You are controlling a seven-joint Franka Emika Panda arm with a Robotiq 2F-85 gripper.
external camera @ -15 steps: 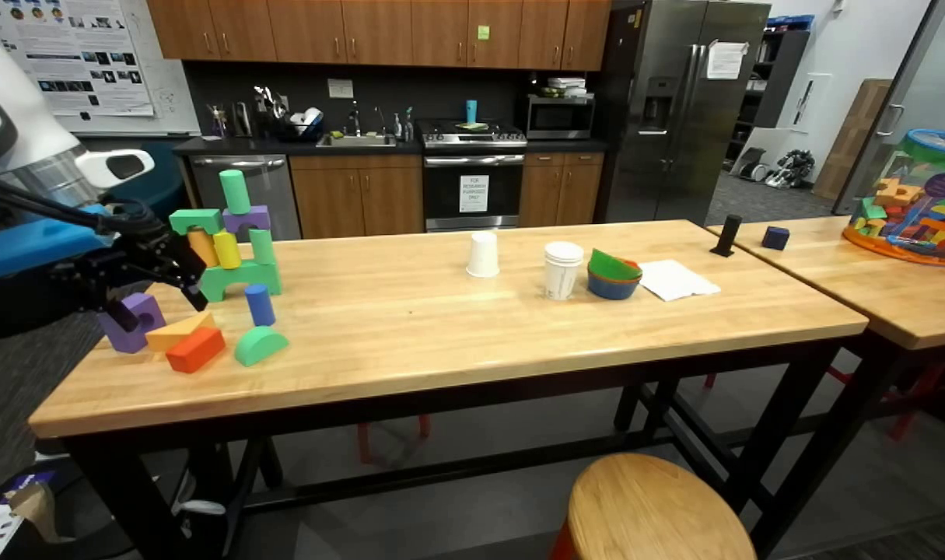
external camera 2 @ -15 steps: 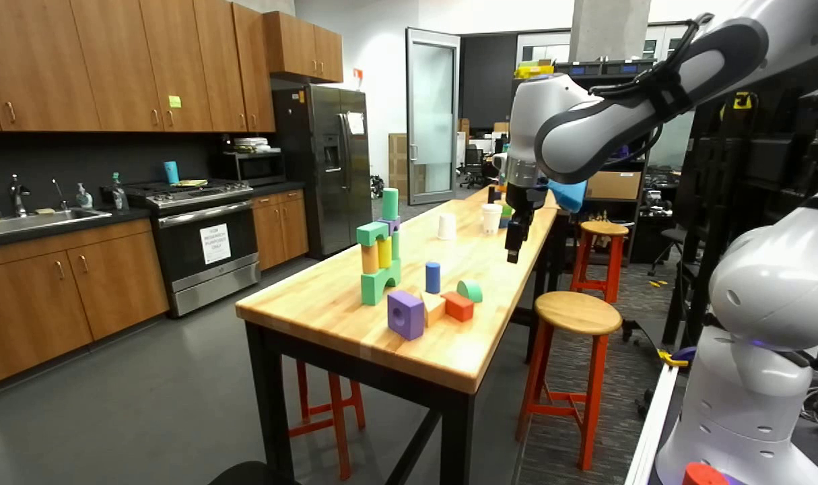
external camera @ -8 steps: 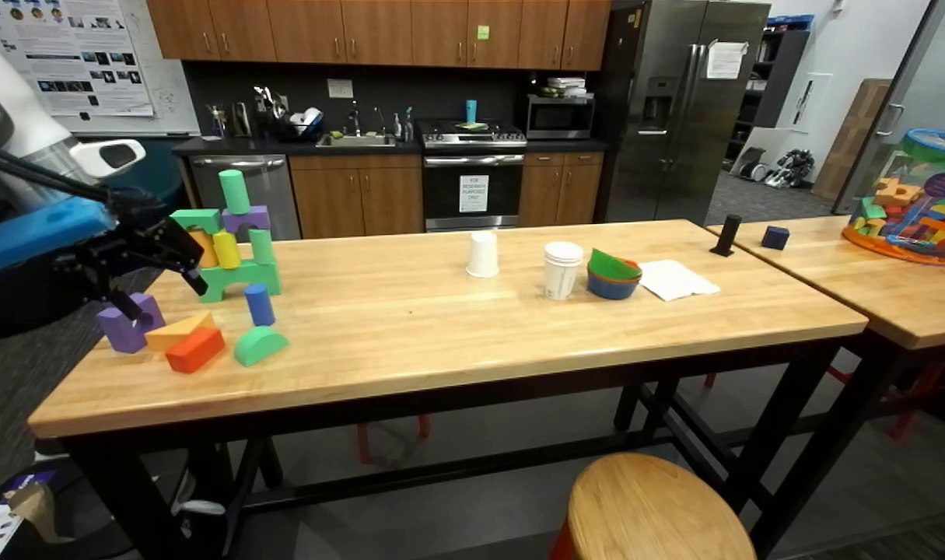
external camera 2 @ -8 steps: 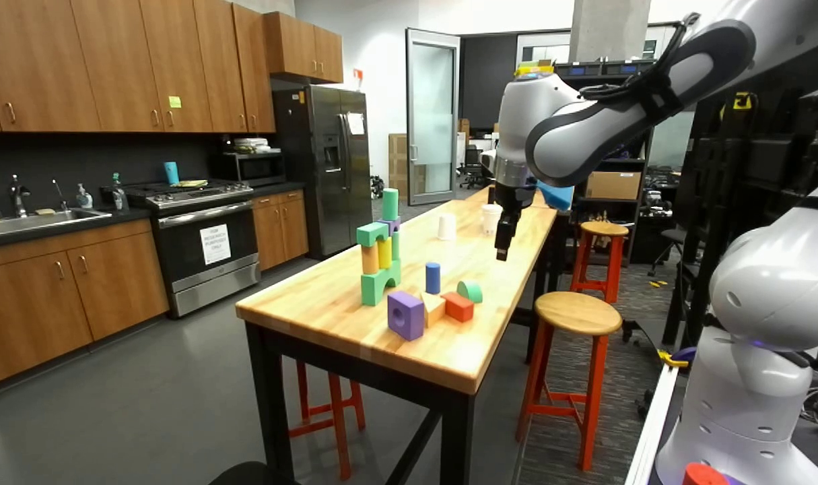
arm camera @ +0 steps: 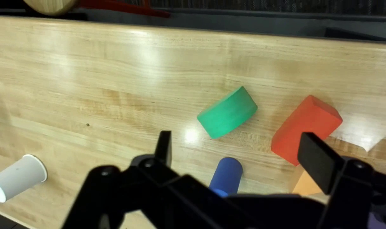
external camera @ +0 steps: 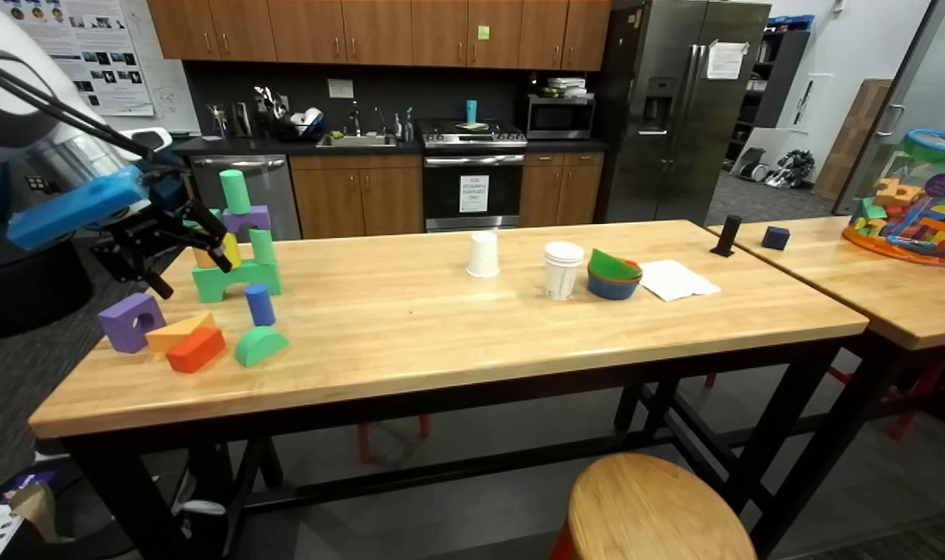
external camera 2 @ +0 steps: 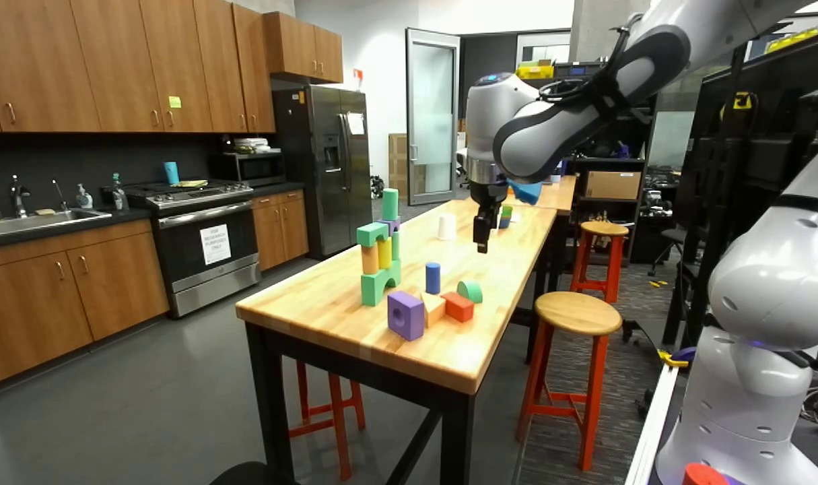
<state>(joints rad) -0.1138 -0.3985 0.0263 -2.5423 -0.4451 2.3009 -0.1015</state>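
Note:
My gripper (arm camera: 235, 140) is open and empty above the table, fingers pointing down; it also shows in both exterior views (external camera: 194, 278) (external camera 2: 481, 246). In the wrist view a blue cylinder (arm camera: 227, 175) stands below between the fingers, partly hidden by the gripper. A green half-round block (arm camera: 227, 113) lies just beyond the fingertips. A red block (arm camera: 302, 130) and an orange wedge (arm camera: 307, 184) lie below the right-hand finger. A purple block with a round hole (external camera 2: 415, 320) stands by the wedge. A block tower with a green arch base (external camera 2: 380, 284) and green cylinder top (external camera 2: 390, 204) stands nearby.
Along the wooden table (external camera: 410, 350) stand an upside-down white cup (external camera: 483, 255), stacked white cups (external camera: 563, 272), nested bowls (external camera: 614, 284) and a white sheet (external camera: 677, 280). A tub of blocks (external camera: 919, 202) sits on the adjoining table. Stools (external camera 2: 577, 312) stand alongside.
The arm has moved across the table toward the tower's side, and the gripper appears slightly higher. It stays open. The blocks have not moved.

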